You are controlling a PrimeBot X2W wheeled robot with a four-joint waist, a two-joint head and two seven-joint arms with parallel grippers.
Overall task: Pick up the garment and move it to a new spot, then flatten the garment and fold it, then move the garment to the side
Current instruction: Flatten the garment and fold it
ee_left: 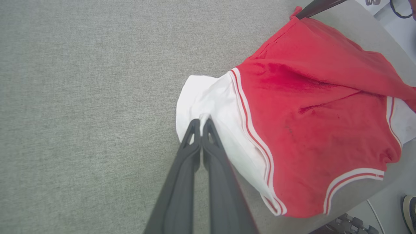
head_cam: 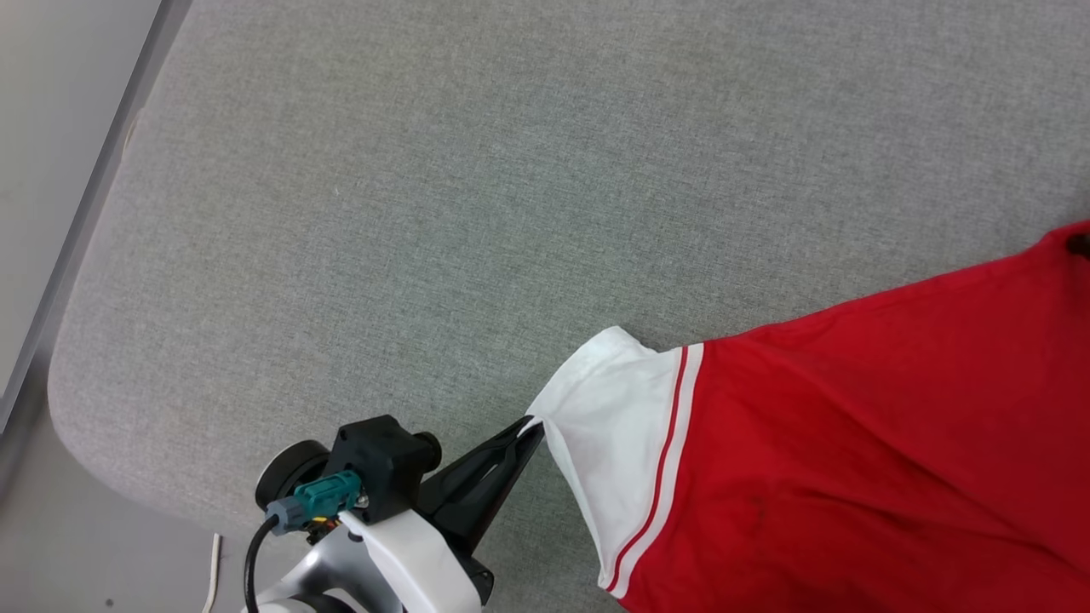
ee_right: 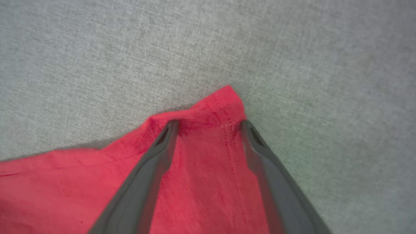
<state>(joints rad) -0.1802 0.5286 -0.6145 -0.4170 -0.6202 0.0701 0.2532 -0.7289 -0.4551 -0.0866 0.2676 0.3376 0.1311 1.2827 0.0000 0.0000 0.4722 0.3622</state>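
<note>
Head view: grey cloth table [head_cam: 426, 213], left tool [head_cam: 533, 426] clamps garment [head_cam: 851, 443] by sleeve [head_cam: 609, 426]; right wrist view: right tool [ee_right: 208, 125] splayed over hem [ee_right: 227, 97]

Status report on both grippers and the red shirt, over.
Left gripper shut on garment, white sleeve. Right gripper open, fingers astride a red hem corner. Garment rumpled on grey table. No obstruction seen.
</note>
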